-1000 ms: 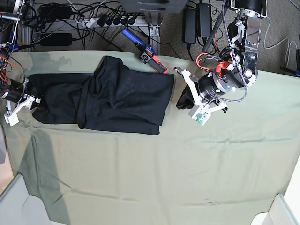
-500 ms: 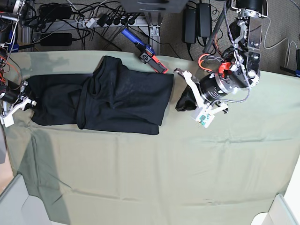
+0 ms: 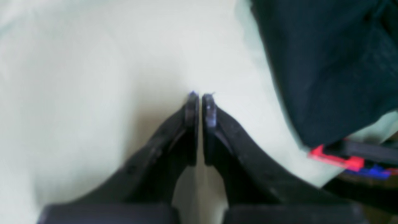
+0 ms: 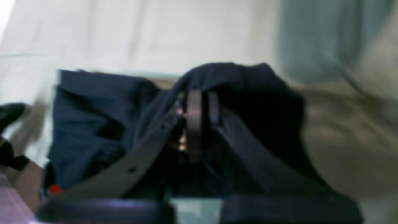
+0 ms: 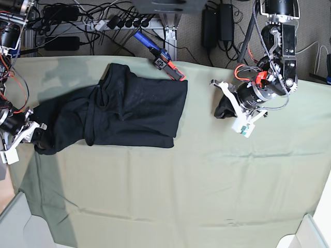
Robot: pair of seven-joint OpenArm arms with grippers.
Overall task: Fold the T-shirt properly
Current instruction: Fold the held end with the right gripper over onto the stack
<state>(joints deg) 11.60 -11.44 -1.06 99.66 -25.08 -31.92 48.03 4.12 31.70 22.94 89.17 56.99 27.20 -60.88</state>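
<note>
Large black soft-fabric T-shirt (image 5: pixel 129 111) on the pale green cloth (image 5: pixel 176 191) covering the table, in the far left part of the base view, plain face up, partly folded, creased. Main body spread flat between the table's middle and its left edge; narrower end bunched and drawn out toward the left edge.

Right gripper (image 5: pixel 32 135) at that left edge, clamped on the bunched end of the shirt. In the right wrist view, dark fabric draped over and around the closed fingertips (image 4: pixel 194 124), raised well off the cloth; picture blurred, finer folds not readable.

Left gripper (image 3: pixel 200 105) on the other side, well apart from the shirt's right edge, above bare green cloth. Fingertips pressed together in the left wrist view, nothing between them. Shirt edge visible at upper right of that view, not touching the fingers.

Red and blue tool (image 5: pixel 160 57) at the far table edge, just beside the shirt's far right corner.
</note>
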